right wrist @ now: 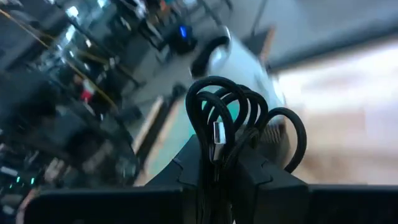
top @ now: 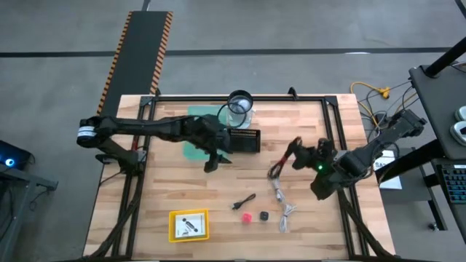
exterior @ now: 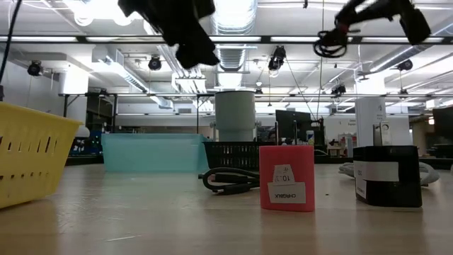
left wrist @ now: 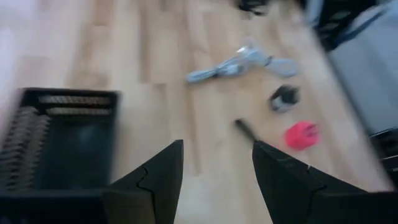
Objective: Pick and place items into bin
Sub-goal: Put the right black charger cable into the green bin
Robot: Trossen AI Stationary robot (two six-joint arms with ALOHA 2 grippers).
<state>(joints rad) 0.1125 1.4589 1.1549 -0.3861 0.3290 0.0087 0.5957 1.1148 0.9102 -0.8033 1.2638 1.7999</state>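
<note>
1. A black cable [right wrist: 239, 134], coiled in loops, is pinched in the right pincer [right wrist: 227, 168] and held up off the surface [top: 175, 182], over its right half; in the high view the cable [top: 280, 166] hangs just in front of that pincer [top: 297, 154].
2. A grey cable [top: 277, 193] lies on the surface just below the held one, toward the near edge, and a pale cable [top: 287, 216] lies nearer that edge still.
3. A short black cable [top: 244, 202] lies near the middle of the near half, with a small red item [top: 247, 217] and a small black cube [top: 263, 216] side by side just nearer the edge.
4. In the low view the red item [exterior: 287, 178] and the black cube [exterior: 388, 176] stand apart, with the short cable [exterior: 230, 180] behind them.
5. A yellow tray [top: 188, 225] sits near the near left corner with something small inside.
6. A black bin [top: 244, 140] stands near the middle of the far half, beside a teal bin [top: 196, 127] and a clear round container [top: 239, 107] at the far edge.
7. The left pincer [top: 215, 161] hovers just in front of the black bin, its fingers [left wrist: 152, 180] spread and holding nothing.
</note>
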